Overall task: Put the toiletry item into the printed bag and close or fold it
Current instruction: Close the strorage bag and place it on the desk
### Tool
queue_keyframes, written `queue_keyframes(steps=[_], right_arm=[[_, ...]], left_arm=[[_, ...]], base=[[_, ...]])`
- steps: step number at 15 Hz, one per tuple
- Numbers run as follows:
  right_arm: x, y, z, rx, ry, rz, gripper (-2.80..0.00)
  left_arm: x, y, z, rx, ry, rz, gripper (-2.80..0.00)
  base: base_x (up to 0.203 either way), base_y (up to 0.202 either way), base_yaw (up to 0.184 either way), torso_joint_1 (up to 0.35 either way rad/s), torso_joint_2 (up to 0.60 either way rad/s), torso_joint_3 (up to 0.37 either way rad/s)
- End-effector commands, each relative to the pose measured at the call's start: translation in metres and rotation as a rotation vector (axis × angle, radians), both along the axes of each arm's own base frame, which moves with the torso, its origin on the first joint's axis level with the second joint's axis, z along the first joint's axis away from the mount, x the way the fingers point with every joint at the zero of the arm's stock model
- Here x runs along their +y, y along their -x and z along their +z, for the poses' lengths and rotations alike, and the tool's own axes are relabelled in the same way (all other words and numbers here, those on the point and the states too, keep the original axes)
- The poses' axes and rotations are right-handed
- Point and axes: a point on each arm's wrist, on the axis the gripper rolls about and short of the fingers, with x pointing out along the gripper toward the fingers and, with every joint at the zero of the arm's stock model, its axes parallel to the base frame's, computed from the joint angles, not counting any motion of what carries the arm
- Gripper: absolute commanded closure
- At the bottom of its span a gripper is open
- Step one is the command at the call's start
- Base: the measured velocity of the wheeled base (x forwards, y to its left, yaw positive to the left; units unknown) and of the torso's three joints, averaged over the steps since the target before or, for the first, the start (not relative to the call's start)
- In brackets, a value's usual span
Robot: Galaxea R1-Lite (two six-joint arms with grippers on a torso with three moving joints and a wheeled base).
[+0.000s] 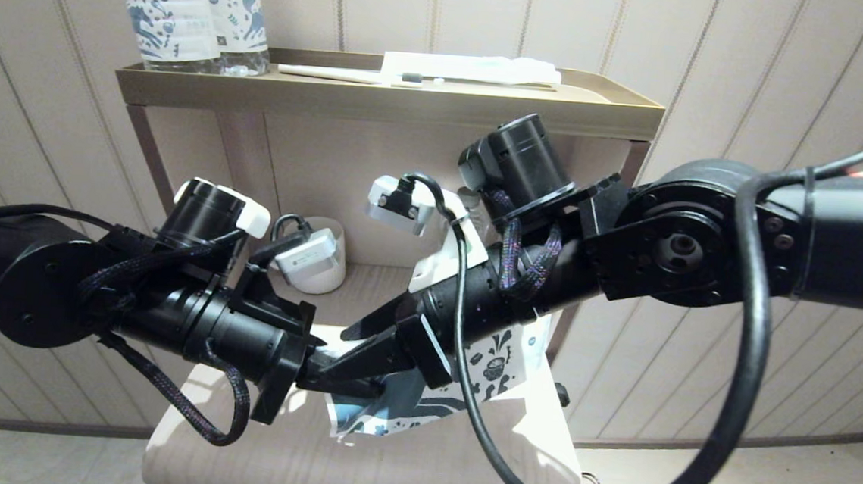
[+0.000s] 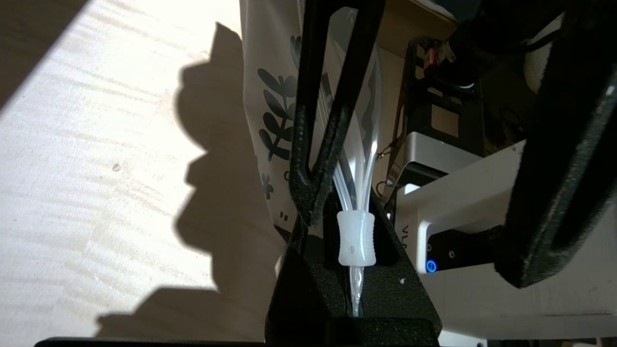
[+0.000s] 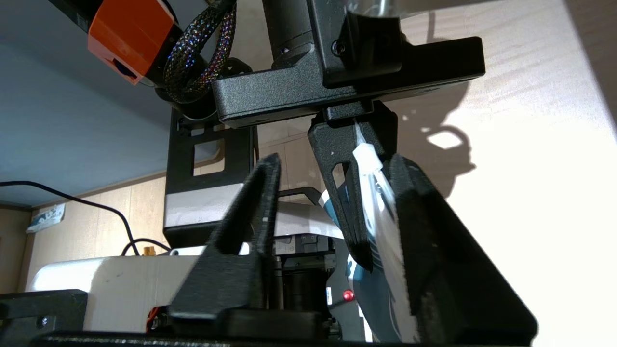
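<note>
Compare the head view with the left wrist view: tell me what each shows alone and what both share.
Head view only: the shelf tray up behind with two clear bottles and a white toothbrush, a white cup below, and both arms meeting over the pale surface.
Left wrist view only: the translucent zip slider between the left gripper's shut jaws.
Both: the printed bag and the right gripper.
</note>
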Motion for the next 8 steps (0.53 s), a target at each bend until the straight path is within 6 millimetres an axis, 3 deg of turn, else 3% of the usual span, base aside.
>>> queue_keyframes(steps=[1,8], right_arm=[[0.0004,-0.0008,-0.0017,0.006,0.002,0.006,0.00],[-0.0014,0.0006,-0.0039,0.017,0.005,0.015,0.00]], left_arm=[[-0.0002,-0.0001,-0.0001,-0.001,0.003,-0.005,0.00],[-0.0007,-0.0010,0.0001,-0.001,0.002,-0.003,0.00]], base=[[0.000,0.000,0.000,0.000,0.00,0.000],[0.000,0.000,0.000,0.000,0.00,0.000]])
